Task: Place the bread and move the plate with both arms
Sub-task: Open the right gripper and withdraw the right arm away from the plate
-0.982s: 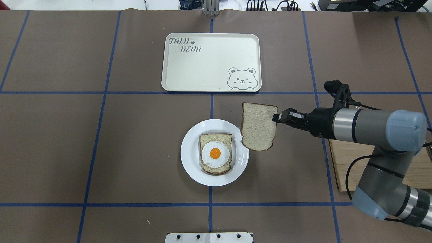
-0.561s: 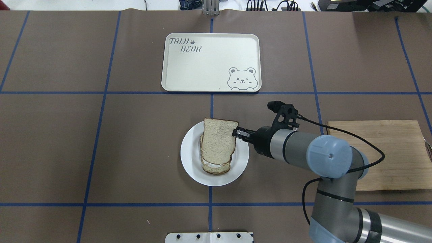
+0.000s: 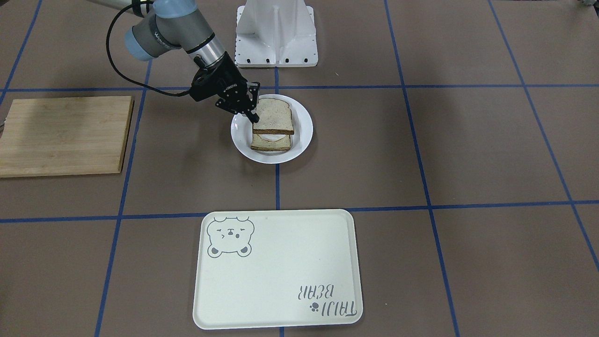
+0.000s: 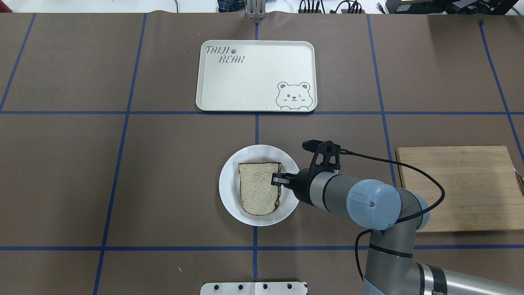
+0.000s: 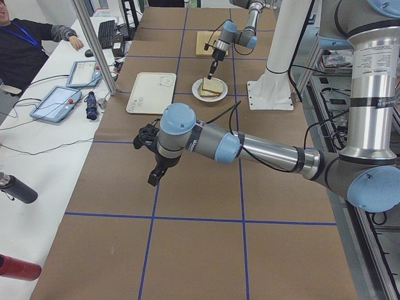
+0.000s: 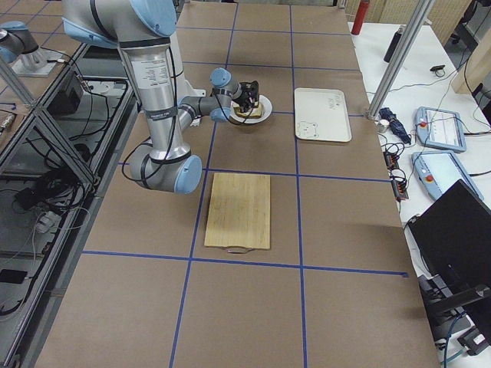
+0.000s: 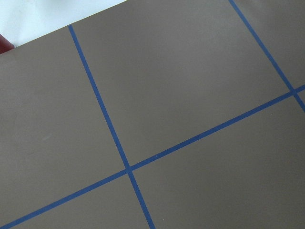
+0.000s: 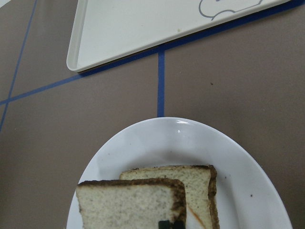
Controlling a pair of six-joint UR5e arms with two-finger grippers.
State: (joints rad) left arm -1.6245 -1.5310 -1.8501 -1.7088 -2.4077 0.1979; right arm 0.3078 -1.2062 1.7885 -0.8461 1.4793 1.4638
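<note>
- The right gripper (image 4: 279, 179), black and two-fingered, has its fingers (image 8: 165, 223) clamped on one crust edge of the bread (image 4: 257, 189). The bread is a square-ish slice, pale and speckled, with a dark brown crust.
- From the pinched edge, the bread stretches away from the fingers, over the middle of the plate (image 4: 227, 196), a round glossy white dinner plate directly beneath the fingertips.
- Under the held bread lies a second slice (image 3: 270, 143) of the same kind, resting on the plate. The front-facing view shows the bread just above it, with a gap and a sliver of white between them.
- Beyond the fingertips, past the plate's far rim and apart from it, sits the cream rectangular tray (image 4: 245, 82) with a bear drawing.
- Behind the wrist, on the side away from the fingers, a pale wooden board (image 4: 458, 188) lies flat on the brown table cover (image 4: 163, 164).
- The left gripper (image 5: 153, 180) hangs over bare table cover, well apart from the plate. Whether its fingers are parted or closed cannot be told.
- Below the left fingers the wrist view shows only brown cover and crossing blue tape lines (image 7: 127, 168).
</note>
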